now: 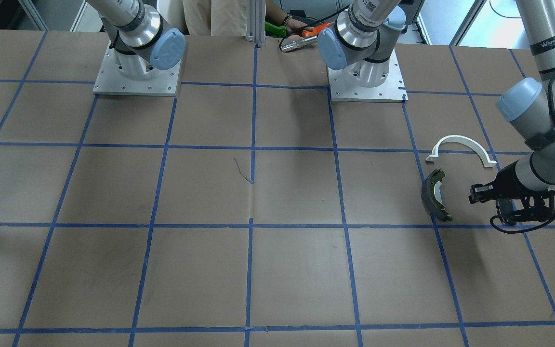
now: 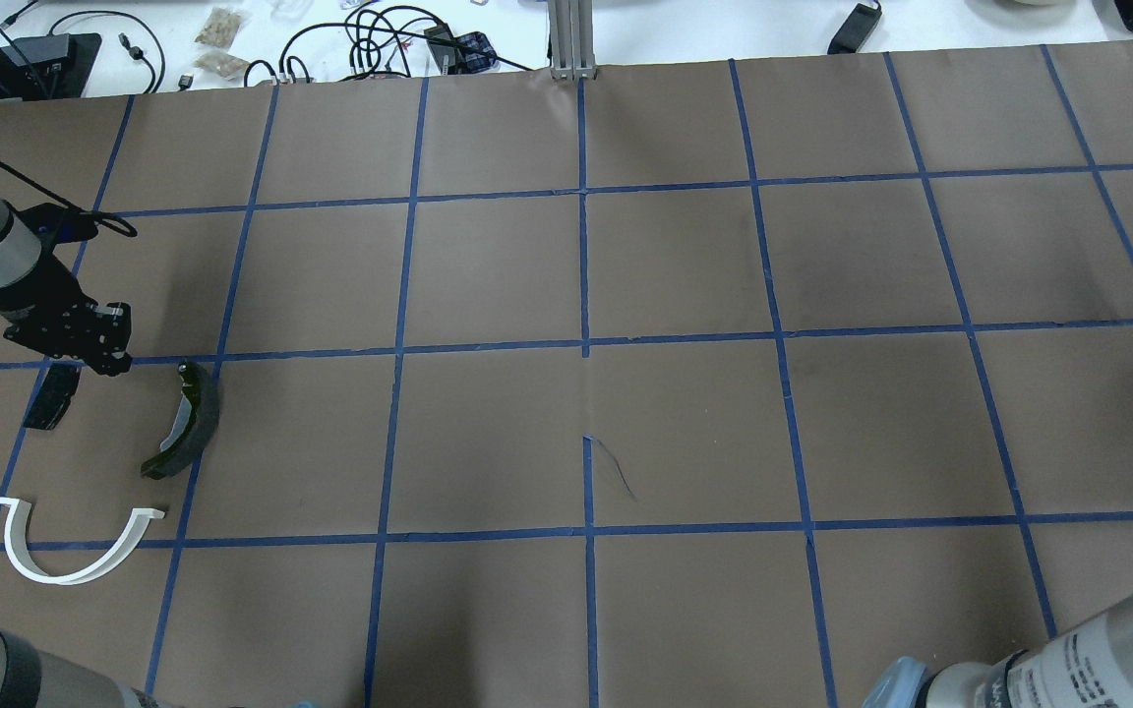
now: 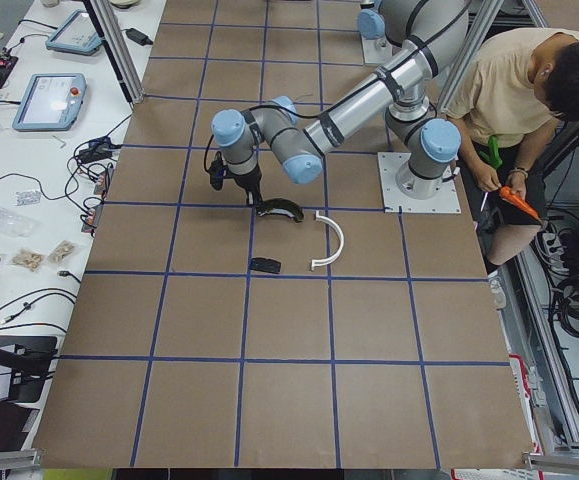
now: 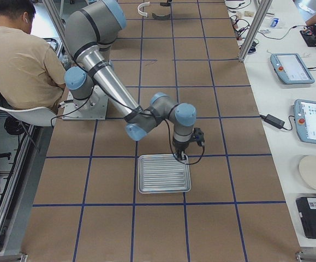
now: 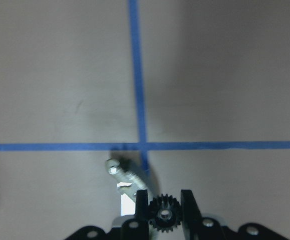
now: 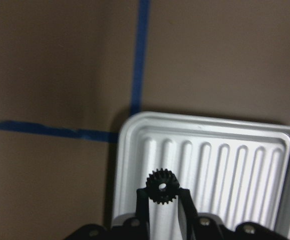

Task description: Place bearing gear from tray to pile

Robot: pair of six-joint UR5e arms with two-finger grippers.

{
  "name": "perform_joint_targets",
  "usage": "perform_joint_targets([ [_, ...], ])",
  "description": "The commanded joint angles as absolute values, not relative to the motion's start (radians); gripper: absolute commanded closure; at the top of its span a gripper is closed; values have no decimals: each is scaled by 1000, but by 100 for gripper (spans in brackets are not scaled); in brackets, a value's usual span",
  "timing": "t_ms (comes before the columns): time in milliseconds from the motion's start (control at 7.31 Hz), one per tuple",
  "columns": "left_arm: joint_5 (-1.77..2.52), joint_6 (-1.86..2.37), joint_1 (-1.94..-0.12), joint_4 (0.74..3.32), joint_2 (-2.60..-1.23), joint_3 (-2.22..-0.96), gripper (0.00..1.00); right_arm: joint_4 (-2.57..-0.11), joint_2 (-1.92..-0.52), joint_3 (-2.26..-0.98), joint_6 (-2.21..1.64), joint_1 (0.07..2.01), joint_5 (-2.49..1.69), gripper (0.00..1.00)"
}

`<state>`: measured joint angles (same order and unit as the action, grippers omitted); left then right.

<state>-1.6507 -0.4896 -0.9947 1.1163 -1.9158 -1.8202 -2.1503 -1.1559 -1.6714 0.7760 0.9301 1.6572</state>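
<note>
My left gripper point(image 5: 165, 210) is shut on a small black toothed gear point(image 5: 165, 216). In the overhead view the left gripper point(image 2: 112, 352) hovers over the pile, beside the olive-grey brake shoe point(image 2: 188, 423), the black pad point(image 2: 52, 396) and the white arch point(image 2: 60, 577). My right gripper point(image 6: 161, 194) is shut on another black gear point(image 6: 161, 186) just above the near edge of the ribbed silvery tray point(image 6: 225, 160). The tray point(image 4: 164, 173) looks bare in the exterior right view.
A small silvery part point(image 5: 120, 172) shows just ahead of the left fingers. Blue tape lines grid the brown table. Both arm bases point(image 1: 137, 72) stand at the robot's side. A seated person point(image 4: 21, 60) works behind the bases.
</note>
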Motion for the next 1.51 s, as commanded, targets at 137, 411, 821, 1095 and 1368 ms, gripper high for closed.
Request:
perform_joint_targets([
  [137,-1649,-515,-971,1042,-1922,-1906,100,-2043,-1203,-1667,98,1414,1572,100],
  [411,-1644,-517,-969,1006,-1925,-1931,100,-2069,-1187,-1666,-303,1697,1540,99],
  [821,-1646,-517,-968,1005,-1940,-1930,100,-2211,-1074,-1672,-544,1958,1468,95],
  [1095,-1643,-512,-969,1005,-1940,-1928,10,-2258,-1060,-1674,-635,2011,1422,88],
  [1368,-1643,-511,-971,1008,-1927,-1924,0,-2305,-1061,-1671,-618,1982,1446,0],
])
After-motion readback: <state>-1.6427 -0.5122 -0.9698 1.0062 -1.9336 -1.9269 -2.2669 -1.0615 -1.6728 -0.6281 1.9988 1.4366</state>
